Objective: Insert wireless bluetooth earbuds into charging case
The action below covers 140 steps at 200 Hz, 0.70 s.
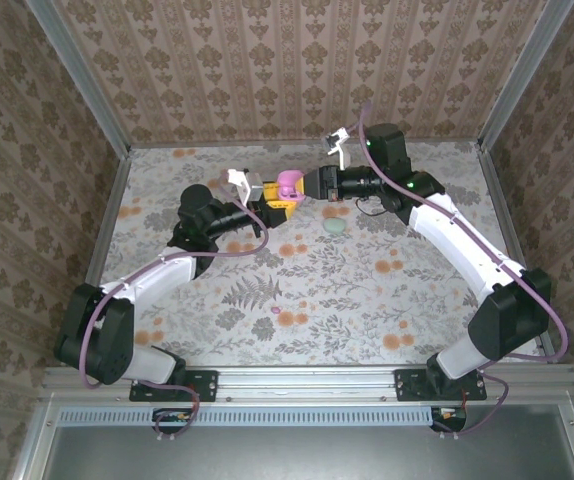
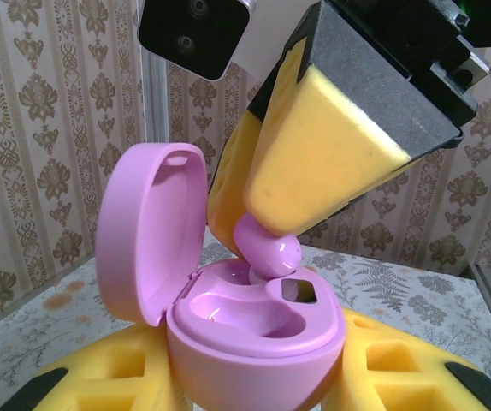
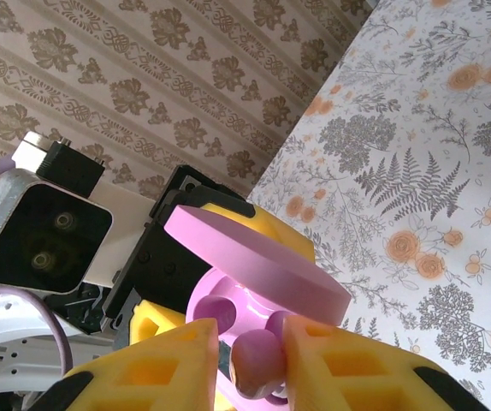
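Left gripper [image 1: 279, 205] is clamped on 1 pink case [image 2: 254, 334], lid open, held above the tabletop [image 1: 367, 300] near its far edge. Right gripper [image 3: 250, 364] is pinched on 1 pink earbud [image 2: 267, 248], tip down at a well of that case (seated or not, I can't tell). Cases: 2. The other is 1 mint case [image 1: 335, 228], lying toward the far edge, right of centre. Also 1 tiny pink piece [image 1: 274, 311] toward the near edge.
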Each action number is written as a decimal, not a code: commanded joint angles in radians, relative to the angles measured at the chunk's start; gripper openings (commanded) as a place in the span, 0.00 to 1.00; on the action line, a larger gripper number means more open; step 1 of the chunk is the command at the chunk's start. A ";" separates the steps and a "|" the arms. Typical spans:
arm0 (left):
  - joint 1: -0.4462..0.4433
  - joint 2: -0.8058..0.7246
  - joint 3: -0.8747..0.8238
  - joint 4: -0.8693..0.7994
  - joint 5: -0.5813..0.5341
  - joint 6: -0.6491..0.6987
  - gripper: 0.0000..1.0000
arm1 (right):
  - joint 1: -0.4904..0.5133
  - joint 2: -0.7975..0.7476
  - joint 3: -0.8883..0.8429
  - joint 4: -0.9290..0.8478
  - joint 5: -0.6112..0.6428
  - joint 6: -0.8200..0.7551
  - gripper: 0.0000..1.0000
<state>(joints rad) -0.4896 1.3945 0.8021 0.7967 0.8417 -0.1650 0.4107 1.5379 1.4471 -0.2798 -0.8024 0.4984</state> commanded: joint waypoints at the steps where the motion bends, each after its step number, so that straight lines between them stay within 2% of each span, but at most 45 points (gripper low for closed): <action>1: -0.006 -0.007 0.041 0.086 0.016 -0.018 0.28 | 0.008 -0.007 0.022 -0.068 0.034 -0.021 0.30; 34: -0.004 -0.009 0.038 0.086 0.012 -0.016 0.28 | 0.007 -0.018 0.024 -0.066 0.037 -0.014 0.32; 98: -0.002 -0.013 0.032 0.086 0.000 -0.011 0.28 | 0.006 -0.052 0.013 -0.051 0.059 0.005 0.42; 140: -0.001 -0.013 0.029 0.087 0.000 -0.013 0.28 | 0.004 -0.059 0.009 -0.049 0.066 0.009 0.44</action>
<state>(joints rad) -0.4896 1.3945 0.8021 0.8265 0.8410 -0.1650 0.4107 1.5101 1.4540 -0.3019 -0.7574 0.5003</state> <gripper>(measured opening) 0.344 0.439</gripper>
